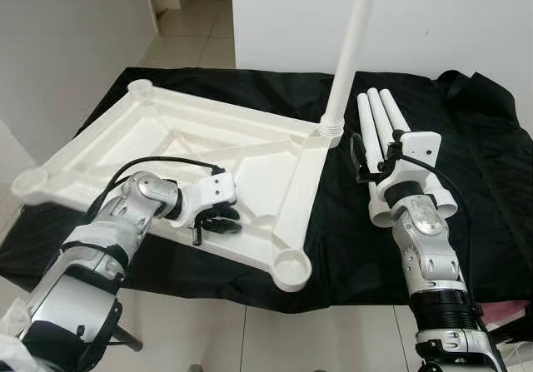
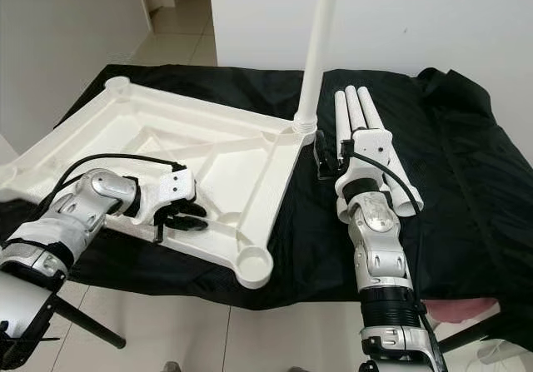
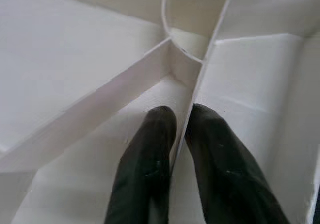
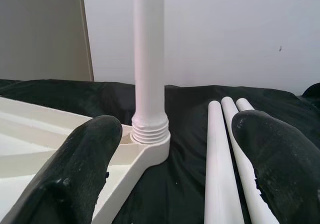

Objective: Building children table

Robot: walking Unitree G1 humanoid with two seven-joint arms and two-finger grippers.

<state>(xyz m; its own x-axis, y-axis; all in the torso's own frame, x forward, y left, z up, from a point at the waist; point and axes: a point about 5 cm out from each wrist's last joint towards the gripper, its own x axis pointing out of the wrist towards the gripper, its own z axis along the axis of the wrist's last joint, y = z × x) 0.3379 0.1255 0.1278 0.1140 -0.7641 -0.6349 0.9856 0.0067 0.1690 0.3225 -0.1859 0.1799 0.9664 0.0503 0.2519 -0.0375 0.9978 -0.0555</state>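
A white plastic tabletop point(image 1: 166, 131) lies upside down on a black cloth. One white leg point(image 1: 348, 47) stands upright, screwed into its far right corner socket point(image 4: 150, 139). Three loose white legs point(image 1: 383, 118) lie side by side on the cloth just right of that corner. My left gripper point(image 1: 218, 220) rests inside the tabletop near its front edge, shut on a thin inner rib point(image 3: 200, 78) that runs between its fingers point(image 3: 150, 159). My right gripper point(image 1: 372, 157) is open, low over the loose legs, facing the base of the upright leg; its fingers point(image 4: 75, 174) hold nothing.
The black cloth point(image 1: 466, 164) covers a low table and bunches up at the right. Empty leg sockets sit at the near corner point(image 1: 291, 265), left corner point(image 1: 32, 181) and far corner point(image 1: 140, 87). A white wall stands behind; tiled floor lies in front and to the left.
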